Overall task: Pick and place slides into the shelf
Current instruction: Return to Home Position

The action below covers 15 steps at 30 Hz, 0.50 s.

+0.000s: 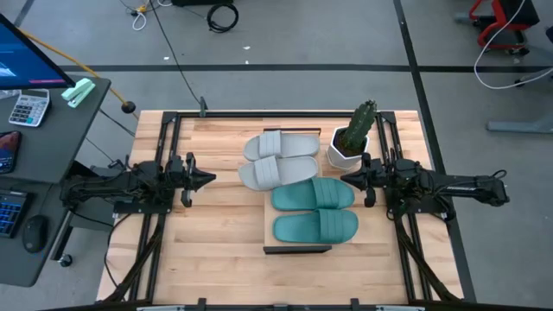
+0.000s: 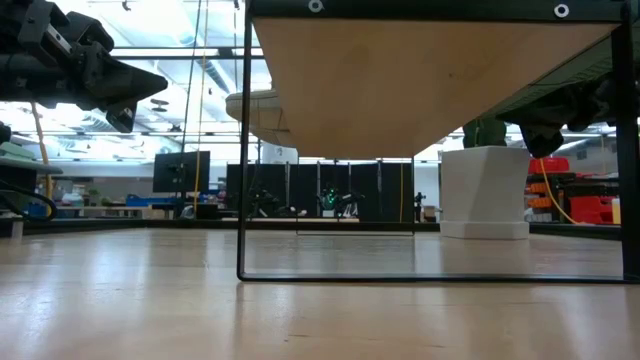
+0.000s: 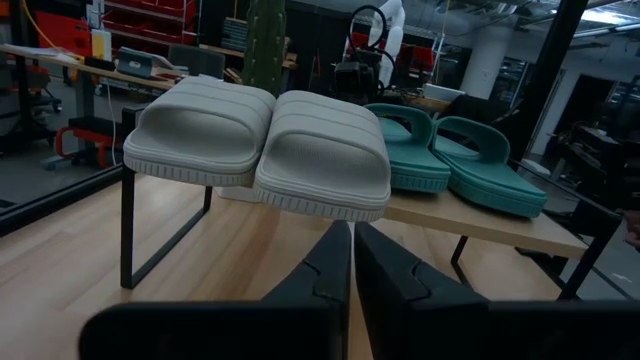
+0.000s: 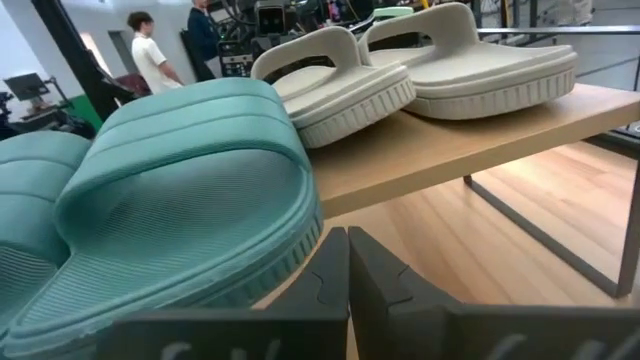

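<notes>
Two light grey slides and two teal slides lie side by side, soles down, on the shelf's light wood top. The grey toes jut past the shelf's left edge, and the teal toes jut past its right edge. My left gripper is shut and held level, left of the grey slides and apart from them. My right gripper is shut and held level, just right of the teal slides, with nothing in it.
A white pot with a cactus stands on the table at the shelf's far right corner, close to my right gripper. The shelf's dark end frame faces the table's near edge. Bare slatted tabletop lies left of and in front of the shelf.
</notes>
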Each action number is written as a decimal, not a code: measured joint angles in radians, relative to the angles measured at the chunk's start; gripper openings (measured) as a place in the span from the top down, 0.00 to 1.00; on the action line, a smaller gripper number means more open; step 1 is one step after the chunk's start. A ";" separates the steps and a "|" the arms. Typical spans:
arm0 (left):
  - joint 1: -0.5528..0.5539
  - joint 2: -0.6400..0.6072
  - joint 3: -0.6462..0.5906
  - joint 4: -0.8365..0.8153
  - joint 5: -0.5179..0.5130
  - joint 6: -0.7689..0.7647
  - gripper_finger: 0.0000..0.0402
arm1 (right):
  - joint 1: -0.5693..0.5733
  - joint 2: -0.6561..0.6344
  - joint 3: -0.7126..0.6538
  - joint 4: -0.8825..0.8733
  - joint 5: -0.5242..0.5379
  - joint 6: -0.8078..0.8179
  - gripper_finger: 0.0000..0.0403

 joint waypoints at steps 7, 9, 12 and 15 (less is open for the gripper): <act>0.000 0.000 0.000 0.000 0.000 0.000 0.92 | 0.000 0.000 0.000 0.002 -0.012 -0.023 0.99; 0.000 0.000 0.000 0.000 0.000 0.001 0.92 | 0.000 0.000 0.000 0.002 -0.012 -0.031 0.98; 0.000 0.000 0.000 0.000 0.000 0.000 0.91 | 0.000 0.000 0.000 0.002 -0.012 -0.032 0.97; 0.000 0.000 0.000 0.000 0.000 0.001 0.92 | 0.000 0.001 0.006 -0.012 -0.013 -0.032 0.96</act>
